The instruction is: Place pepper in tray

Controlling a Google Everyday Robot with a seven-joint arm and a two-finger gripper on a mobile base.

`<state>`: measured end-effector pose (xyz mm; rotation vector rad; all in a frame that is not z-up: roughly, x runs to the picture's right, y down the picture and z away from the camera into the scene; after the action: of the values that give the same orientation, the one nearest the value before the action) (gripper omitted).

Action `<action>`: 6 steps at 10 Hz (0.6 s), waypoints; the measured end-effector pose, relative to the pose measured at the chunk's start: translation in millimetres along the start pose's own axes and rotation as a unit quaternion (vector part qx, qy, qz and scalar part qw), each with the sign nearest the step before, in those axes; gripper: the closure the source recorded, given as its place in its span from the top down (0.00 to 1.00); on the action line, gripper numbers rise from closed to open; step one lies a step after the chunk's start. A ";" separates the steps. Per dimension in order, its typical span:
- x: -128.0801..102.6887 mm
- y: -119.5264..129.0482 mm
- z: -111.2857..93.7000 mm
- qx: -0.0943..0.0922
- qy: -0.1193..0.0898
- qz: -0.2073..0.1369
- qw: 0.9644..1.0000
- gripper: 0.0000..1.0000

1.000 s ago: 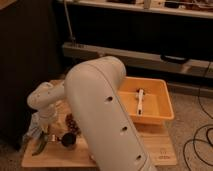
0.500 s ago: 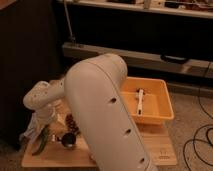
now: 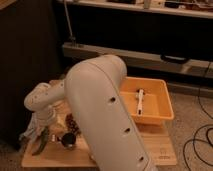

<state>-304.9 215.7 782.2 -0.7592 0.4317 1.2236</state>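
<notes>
While open, empty, beside pepper (image 3: 42, 142) at board (image 3: 156, 149) edge, jaws far from tray (image 3: 168, 104).

curved green pepper (image 3: 42, 143) by claw (image 3: 35, 134), apart from orange tray (image 3: 151, 119).

Camera looks down past the arm (image 3: 105, 110), perhaps head-mounted; gripper (image 3: 39, 134) lower left

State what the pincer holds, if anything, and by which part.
Nothing, it seems: the pincer stands open at the left end of the board, right by the pepper.
</notes>
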 end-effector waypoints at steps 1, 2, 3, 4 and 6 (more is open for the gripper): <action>0.6 -1.7 2.2 -0.001 0.002 0.000 1.000 0.73; 1.9 -2.9 4.3 -0.004 0.005 -0.002 1.000 0.73; 2.5 -3.5 6.8 -0.009 0.007 -0.008 1.000 0.73; 2.8 -3.5 8.3 -0.012 0.008 -0.015 1.000 0.73; 4.5 1.1 11.7 -0.016 0.009 -0.031 0.999 0.73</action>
<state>-305.6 227.3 786.9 -0.8058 0.4017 1.1680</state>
